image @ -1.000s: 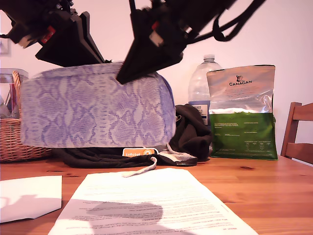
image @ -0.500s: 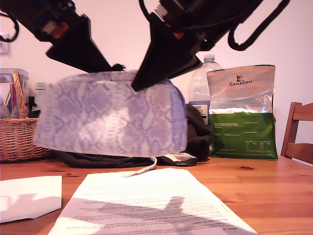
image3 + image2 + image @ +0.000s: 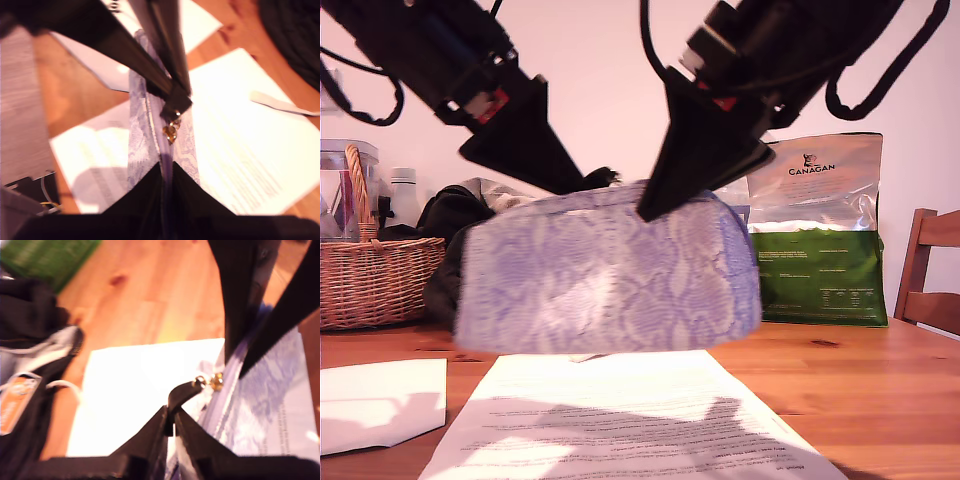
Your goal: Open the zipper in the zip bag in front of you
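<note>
Pale wall [image 3: 610,110] behind a wooden table [image 3: 880,400]; a chair [image 3: 932,270] stands just beyond the table's far edge.

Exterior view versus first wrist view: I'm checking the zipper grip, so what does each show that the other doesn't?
Only the exterior view: the whole zip bag held up above the paper, and the wicker basket. Only the first wrist view: my first gripper pinching the black pull tab beside the gold slider. Both: the bag, the paper, the wooden table.

Zip bag [image 3: 605,272] lifted off table [image 3: 880,390], blurred; one tool pinching its top ridge, the other its pull tab.
</note>
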